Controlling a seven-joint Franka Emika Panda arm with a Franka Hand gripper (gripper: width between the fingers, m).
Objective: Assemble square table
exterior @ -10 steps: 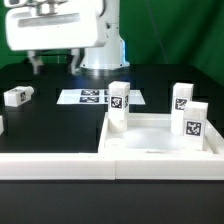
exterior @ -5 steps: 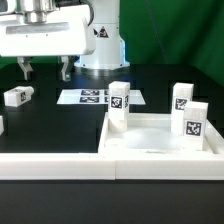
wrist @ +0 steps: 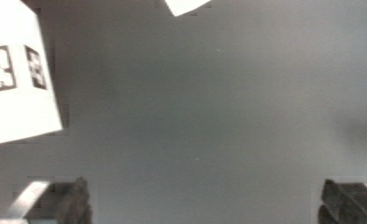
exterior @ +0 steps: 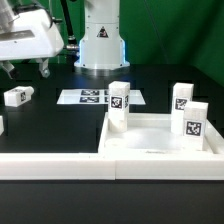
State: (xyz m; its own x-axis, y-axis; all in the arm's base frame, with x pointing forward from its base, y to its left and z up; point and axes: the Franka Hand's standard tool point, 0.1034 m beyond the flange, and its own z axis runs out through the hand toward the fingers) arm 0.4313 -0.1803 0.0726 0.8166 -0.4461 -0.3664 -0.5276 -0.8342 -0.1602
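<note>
The white square tabletop [exterior: 150, 147], a tray with a raised rim, lies at the front on the exterior view's right. Three short white tag-marked legs stand on it: one at its far-left corner [exterior: 118, 106], two on the right [exterior: 181, 97] [exterior: 195, 119]. A fourth leg [exterior: 17, 96] lies loose on the black table at the left. My gripper [exterior: 27, 72] hangs open and empty above that leg. In the wrist view the gripper [wrist: 205, 205] shows two dark fingertips [wrist: 59, 200] wide apart over bare table, with a white tagged block [wrist: 16, 90] off to one side.
The marker board [exterior: 92, 97] lies flat behind the tabletop, before the robot base [exterior: 100, 45]. A long white rail [exterior: 50, 163] runs along the front edge. A small white piece [exterior: 1, 125] pokes in at the far left edge. A white corner [wrist: 189, 5] shows at the wrist view's edge.
The gripper has moved toward the exterior view's left and a little lower, from above the marker board to above the loose leg. The parts have not moved.
</note>
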